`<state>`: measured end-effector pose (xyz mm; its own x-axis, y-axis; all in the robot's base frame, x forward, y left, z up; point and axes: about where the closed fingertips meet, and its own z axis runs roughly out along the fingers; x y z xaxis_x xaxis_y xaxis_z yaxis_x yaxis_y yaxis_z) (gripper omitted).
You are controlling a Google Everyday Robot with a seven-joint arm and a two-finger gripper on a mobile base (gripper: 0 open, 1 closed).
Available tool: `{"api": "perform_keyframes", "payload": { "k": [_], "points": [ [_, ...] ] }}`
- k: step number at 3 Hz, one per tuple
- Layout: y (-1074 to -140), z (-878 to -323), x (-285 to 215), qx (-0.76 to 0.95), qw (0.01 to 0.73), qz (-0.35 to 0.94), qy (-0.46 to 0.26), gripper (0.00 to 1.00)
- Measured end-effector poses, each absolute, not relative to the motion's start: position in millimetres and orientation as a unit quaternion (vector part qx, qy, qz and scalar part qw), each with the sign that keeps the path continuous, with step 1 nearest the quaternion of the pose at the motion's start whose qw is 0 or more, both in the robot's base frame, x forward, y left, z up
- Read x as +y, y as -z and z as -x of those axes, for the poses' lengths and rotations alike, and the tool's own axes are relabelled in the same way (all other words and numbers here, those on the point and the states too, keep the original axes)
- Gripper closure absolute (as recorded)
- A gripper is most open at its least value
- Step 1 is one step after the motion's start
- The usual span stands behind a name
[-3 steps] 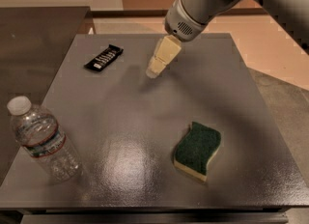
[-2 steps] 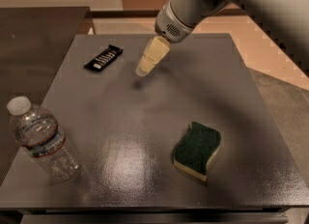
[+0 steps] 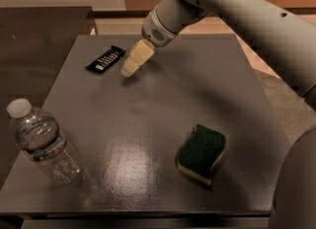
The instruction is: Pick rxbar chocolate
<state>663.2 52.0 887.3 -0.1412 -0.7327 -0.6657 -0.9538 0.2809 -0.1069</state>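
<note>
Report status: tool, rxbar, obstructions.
Tool low beside rxbar chocolate, not touching. Bar flat on table, ungrasped. Nothing between them; sponge, water bottle at near side.

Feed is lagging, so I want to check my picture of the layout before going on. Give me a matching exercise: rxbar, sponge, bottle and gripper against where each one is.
1. rxbar
2. sponge
3. bottle
4. gripper

A. near side of the table, image right
B. far side, just image right of the rxbar
C. far side, image left, lying flat
D. near corner, image left

Pairs: 1-C, 2-A, 3-D, 4-B
</note>
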Motion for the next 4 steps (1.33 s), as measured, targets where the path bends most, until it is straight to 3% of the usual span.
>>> {"api": "perform_keyframes", "payload": {
  "k": [4],
  "points": [
    [-839.8, -720.4, 120.7, 0.751, 0.319, 0.55, -0.178, 0.0]
  ]
}}
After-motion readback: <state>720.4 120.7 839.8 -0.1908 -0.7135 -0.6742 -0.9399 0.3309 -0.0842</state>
